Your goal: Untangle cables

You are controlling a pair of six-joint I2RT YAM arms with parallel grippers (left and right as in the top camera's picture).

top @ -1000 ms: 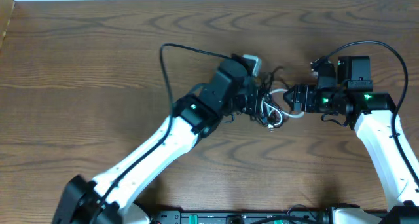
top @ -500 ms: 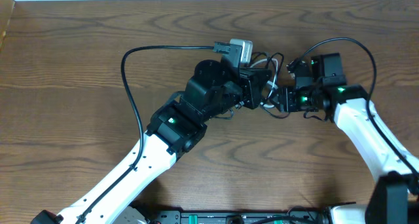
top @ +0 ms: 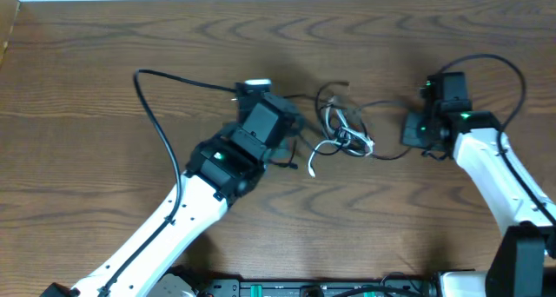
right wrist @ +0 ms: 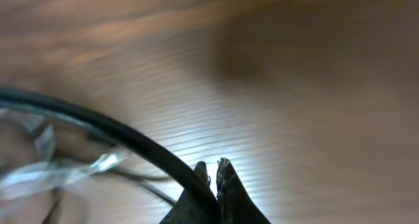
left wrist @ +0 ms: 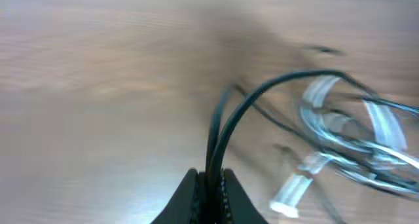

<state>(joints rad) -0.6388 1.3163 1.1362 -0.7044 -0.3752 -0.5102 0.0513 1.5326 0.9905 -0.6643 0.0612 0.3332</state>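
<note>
1. The left gripper (left wrist: 209, 190) is pinched shut on a black loop (left wrist: 243, 109), whose two strands rise side by side from between its fingers. Holding the fold likely lets the arm draw that loop leftward out of the knot.
2. The right gripper (right wrist: 215, 179) is likewise closed tight, on a single black cord (right wrist: 111, 132) that runs off toward the tangle. Gripping from opposite sides suits pulling the knot open between the arms.
3. The cables (top: 344, 134) lie in a small knotted bunch at mid-table, between the two grippers, with black strands reaching out toward each.
4. The white cord (left wrist: 319, 92) loops through the bunch and looks not yet separated. Its plug (left wrist: 288, 199) lies free on the near-left side.
5. The table (top: 104, 54) is flat, dark wood with strong grain. A pale strip runs along its far edge, and nothing more of the room shows.
</note>
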